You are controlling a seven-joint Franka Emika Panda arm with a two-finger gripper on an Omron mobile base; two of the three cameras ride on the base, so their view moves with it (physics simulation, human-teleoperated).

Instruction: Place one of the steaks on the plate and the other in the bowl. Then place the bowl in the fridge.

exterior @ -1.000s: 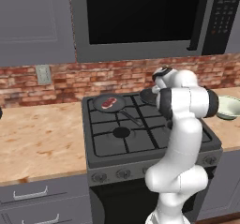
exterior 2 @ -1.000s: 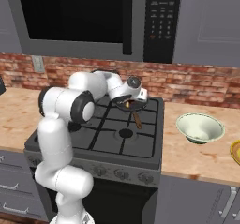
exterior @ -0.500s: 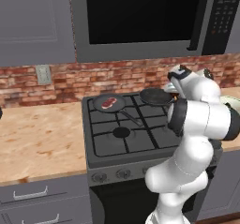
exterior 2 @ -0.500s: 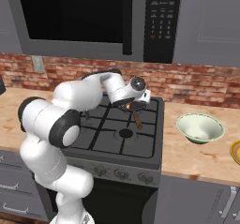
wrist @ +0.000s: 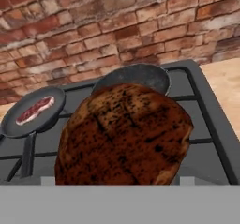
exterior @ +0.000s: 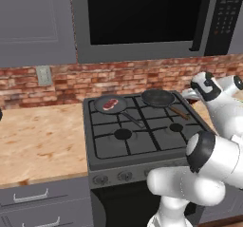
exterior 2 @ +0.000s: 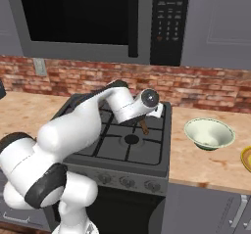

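Claw [exterior: 189,94] sits over the back right corner of the stove [exterior: 142,140] in the left base view. A second ago the arm was hunched over the middle of the burners; now it's swung way out toward the right. That uncovers the right pan [exterior: 158,98], and it's empty. The left pan [exterior: 110,106] hasn't budged and the red steak [exterior: 111,103] is lying in it same as before.

Right base view: same story from the other side. The wrist has rolled further right along the back of the stove, with the claw [exterior 2: 156,112] now at the right rear burner, facing the back wall. The bowl stands empty on the counter [exterior 2: 191,162] just past the stove, and the plate [exterior 2: 246,158] peeks in at the right edge, past the bowl. Neither has moved.

Hand view: the dark steak [wrist: 124,134] hangs big and tilted right in front of the camera, clear of the grate, with the empty pan [wrist: 140,74] behind it and the red steak [wrist: 35,110] in its pan off to the side. I can't see the fingertips, but I'd say the claw is pinching the dark steak with its jaws set wide.

So steak one is picked and on its way. My guess is it goes in the bowl or on the plate next, and nothing else is done yet.
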